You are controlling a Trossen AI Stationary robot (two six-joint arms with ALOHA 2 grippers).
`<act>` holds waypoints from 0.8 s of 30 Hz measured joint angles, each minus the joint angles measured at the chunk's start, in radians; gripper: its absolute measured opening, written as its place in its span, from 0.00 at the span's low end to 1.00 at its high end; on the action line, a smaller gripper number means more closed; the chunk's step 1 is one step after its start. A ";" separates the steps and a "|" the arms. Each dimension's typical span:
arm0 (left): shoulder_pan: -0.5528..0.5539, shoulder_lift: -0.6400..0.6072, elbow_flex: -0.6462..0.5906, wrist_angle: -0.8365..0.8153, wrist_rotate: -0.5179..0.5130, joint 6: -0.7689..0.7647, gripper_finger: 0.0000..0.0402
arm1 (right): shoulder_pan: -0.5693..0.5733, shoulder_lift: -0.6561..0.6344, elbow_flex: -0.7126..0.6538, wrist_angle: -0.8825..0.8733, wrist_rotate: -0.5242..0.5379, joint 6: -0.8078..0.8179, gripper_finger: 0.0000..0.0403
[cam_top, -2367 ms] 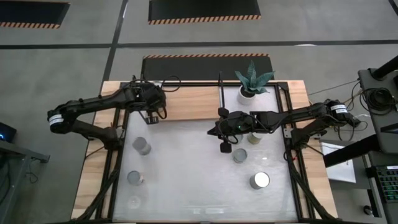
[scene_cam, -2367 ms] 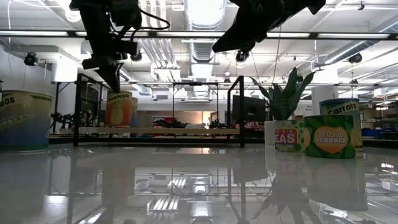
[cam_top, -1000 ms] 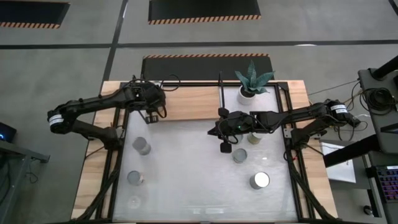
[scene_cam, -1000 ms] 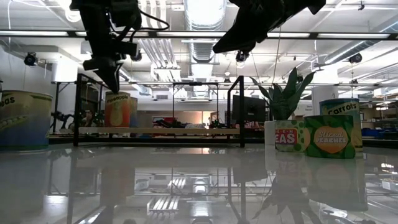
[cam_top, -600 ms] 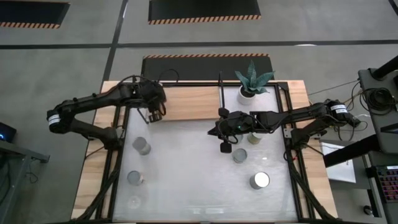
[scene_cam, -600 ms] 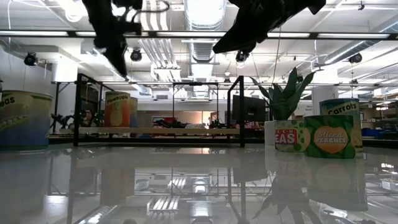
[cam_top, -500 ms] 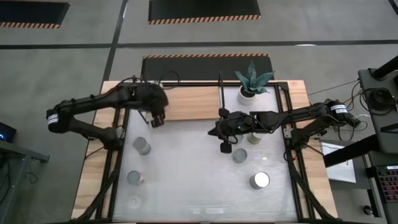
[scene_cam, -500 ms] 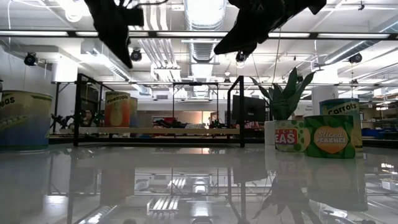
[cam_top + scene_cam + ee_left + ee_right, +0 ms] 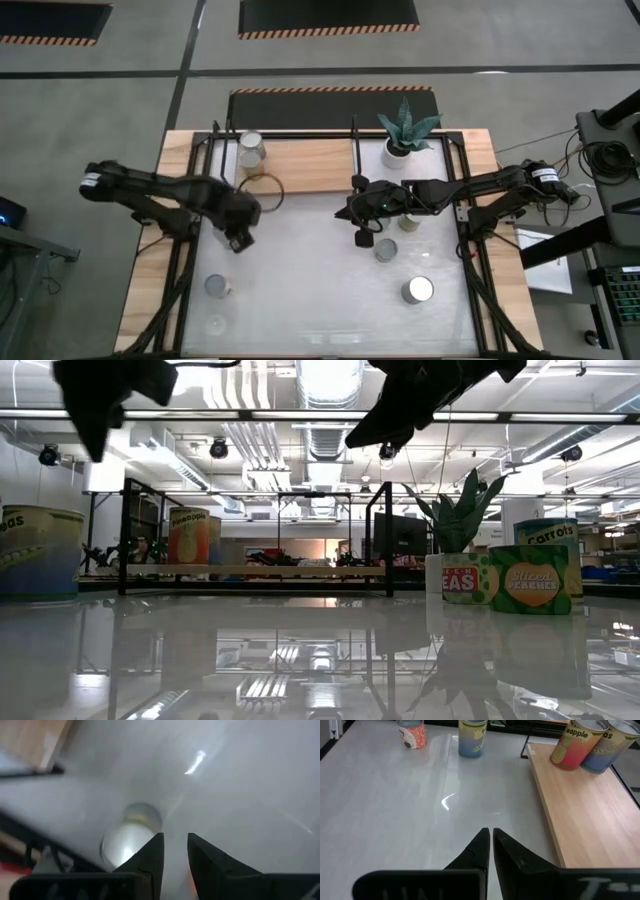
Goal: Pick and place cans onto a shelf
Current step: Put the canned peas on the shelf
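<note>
Two cans (image 9: 251, 152) stand at the left end of the wooden shelf (image 9: 310, 165); they also show in the right wrist view (image 9: 570, 740). My left gripper (image 9: 240, 240) hangs above the white table just in front of the shelf, its fingers a little apart and empty. It is over a silver-topped can (image 9: 131, 837) that stands on the table. My right gripper (image 9: 345, 211) is shut and empty above the table's middle, pointing toward the table's left. Other cans stand on the table at the near left (image 9: 217, 286) and near right (image 9: 418, 290).
A white pot with a spiky plant (image 9: 400, 140) stands at the far right by the shelf's black frame. Two cans (image 9: 386, 250) (image 9: 408, 222) stand close under the right arm. Another can (image 9: 215, 325) is near the front edge. A cable loop (image 9: 262, 190) hangs from my left arm above the shelf's front edge.
My left gripper has moved away from the shelf's left end, where a can stays standing. It has then swung toward the table's near edge and now hangs over a can on the white table. My right arm has kept still.
</note>
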 joint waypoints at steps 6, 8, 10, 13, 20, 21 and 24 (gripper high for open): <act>-0.105 0.013 -0.024 -0.017 -0.046 -0.197 0.17 | 0.004 0.000 0.000 -0.005 -0.001 -0.019 0.03; -0.113 0.019 -0.027 -0.017 -0.051 -0.234 0.17 | 0.005 0.000 0.000 -0.005 -0.001 -0.019 0.03; -0.120 0.028 -0.027 -0.016 -0.044 -0.256 0.19 | 0.007 0.000 0.000 -0.005 -0.002 -0.023 0.03; -0.129 0.052 -0.032 -0.015 -0.048 -0.293 0.24 | 0.007 0.000 0.000 -0.005 -0.002 -0.027 0.03; -0.146 0.114 -0.097 -0.016 -0.050 -0.325 0.31 | 0.007 0.000 0.000 -0.005 -0.001 -0.031 0.03; -0.148 0.120 -0.104 -0.012 -0.049 -0.326 0.30 | 0.007 0.000 0.000 -0.005 -0.001 -0.036 0.03; -0.155 0.129 -0.116 0.016 -0.050 -0.325 0.28 | 0.006 0.000 0.000 -0.004 -0.001 -0.038 0.03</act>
